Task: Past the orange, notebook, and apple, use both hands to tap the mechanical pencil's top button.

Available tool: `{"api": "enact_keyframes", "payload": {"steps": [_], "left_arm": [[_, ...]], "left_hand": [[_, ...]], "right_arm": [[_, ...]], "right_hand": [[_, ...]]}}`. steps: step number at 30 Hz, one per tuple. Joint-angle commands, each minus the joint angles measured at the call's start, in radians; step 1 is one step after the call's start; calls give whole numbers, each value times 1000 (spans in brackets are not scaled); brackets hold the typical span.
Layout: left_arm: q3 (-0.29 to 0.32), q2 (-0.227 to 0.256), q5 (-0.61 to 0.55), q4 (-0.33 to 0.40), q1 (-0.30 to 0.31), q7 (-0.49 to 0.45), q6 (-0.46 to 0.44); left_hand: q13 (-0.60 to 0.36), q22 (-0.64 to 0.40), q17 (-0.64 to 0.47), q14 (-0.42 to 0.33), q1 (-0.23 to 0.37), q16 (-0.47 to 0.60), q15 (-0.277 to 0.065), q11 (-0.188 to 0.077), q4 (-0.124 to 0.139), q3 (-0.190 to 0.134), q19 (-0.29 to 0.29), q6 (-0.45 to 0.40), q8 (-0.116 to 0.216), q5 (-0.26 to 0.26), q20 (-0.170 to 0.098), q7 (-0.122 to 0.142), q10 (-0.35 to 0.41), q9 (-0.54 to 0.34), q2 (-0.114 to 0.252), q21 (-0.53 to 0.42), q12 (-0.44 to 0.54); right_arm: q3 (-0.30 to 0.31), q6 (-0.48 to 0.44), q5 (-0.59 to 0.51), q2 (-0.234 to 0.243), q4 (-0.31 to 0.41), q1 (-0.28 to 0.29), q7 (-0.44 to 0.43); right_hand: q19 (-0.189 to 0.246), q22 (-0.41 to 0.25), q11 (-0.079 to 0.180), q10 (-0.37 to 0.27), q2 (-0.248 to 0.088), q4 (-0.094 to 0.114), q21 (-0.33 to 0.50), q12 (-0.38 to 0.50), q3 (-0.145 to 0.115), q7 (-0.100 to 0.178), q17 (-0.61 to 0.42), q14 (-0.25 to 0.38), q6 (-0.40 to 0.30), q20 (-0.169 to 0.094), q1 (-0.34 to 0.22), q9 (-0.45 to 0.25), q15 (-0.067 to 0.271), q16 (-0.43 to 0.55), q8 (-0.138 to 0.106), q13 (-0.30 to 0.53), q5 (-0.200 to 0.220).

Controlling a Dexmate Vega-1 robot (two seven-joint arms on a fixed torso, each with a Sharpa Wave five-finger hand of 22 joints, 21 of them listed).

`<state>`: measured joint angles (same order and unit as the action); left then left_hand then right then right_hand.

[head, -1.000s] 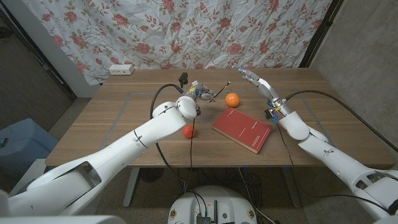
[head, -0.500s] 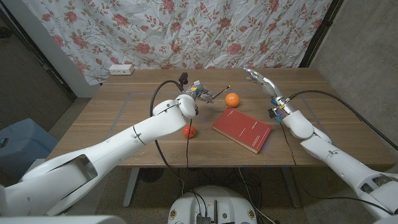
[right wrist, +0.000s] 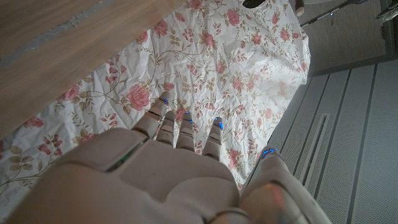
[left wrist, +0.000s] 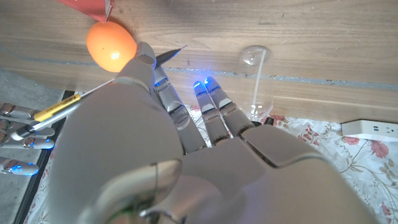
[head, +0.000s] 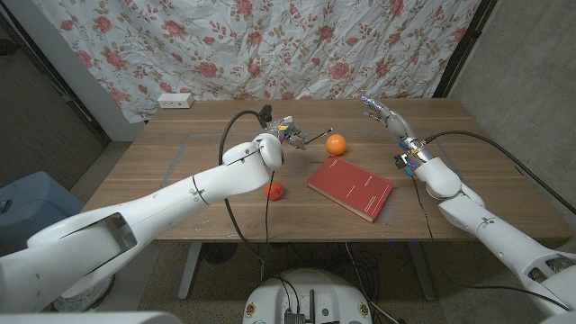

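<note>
Mechanical pencil [head: 311, 137] held up off the table at the far middle, just left of the orange [head: 336, 144]; slim dark shaft slanting up toward the orange, yellow section visible in the left wrist view [left wrist: 59, 107]; top button too small to make out. Left hand [head: 286, 133] grips the pencil, arm stretched long across the table from the near left corner, white smooth shell, black cable looping off the wrist. Right hand [head: 382, 115] raised over the far right of the table, well apart from the pencil, fingers spread and extended, holding nothing; blue lights glow at its fingertips [right wrist: 216, 123]. Orange round, glossy, resting on the wood; notebook [head: 351, 188] red, flat, rectangular, lying askew nearer the robot, no legible writing on its cover; apple [head: 274, 190] small, red, partly behind the left arm. Table [head: 162, 171] of brown wood grain; behind it a floral cloth [head: 270, 45], rose print, wrinkled; a white power strip [head: 175, 100] on the far left edge.
</note>
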<state>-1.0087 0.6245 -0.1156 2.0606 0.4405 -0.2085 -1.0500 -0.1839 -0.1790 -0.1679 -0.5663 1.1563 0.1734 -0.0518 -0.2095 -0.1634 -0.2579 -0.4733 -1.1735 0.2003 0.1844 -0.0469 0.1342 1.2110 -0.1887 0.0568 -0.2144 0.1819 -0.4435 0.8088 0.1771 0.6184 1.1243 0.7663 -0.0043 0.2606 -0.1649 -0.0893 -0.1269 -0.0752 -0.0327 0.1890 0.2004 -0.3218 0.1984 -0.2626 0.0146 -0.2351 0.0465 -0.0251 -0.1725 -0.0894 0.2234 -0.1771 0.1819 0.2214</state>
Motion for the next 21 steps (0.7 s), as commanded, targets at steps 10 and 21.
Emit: {"api": "enact_keyframes", "payload": {"steps": [10,21], "left_arm": [[-192,21,-164,-11,-144,147,-84],[-252,21,-247,-40,-186,216,-59]], "left_hand": [[-4,-4,-1,1,2,3,-171,-17,-1,5,7,-4,4,6,-83,3,27,-1,11,-1,10],[-4,-4,-1,2,1,3,-172,-17,-1,6,9,-6,4,6,-82,6,26,-1,11,0,10]], "right_arm": [[27,-70,133,-30,-14,18,39],[42,-132,196,-32,16,46,45]], "right_hand": [[5,-2,0,-10,-10,11,-1,2,-1,-10,-5,5,1,3,9,-2,-5,7,-2,3,4],[4,-2,-3,-6,-10,15,-2,-1,1,-12,-6,3,17,2,11,-2,-5,6,2,3,4]]}}
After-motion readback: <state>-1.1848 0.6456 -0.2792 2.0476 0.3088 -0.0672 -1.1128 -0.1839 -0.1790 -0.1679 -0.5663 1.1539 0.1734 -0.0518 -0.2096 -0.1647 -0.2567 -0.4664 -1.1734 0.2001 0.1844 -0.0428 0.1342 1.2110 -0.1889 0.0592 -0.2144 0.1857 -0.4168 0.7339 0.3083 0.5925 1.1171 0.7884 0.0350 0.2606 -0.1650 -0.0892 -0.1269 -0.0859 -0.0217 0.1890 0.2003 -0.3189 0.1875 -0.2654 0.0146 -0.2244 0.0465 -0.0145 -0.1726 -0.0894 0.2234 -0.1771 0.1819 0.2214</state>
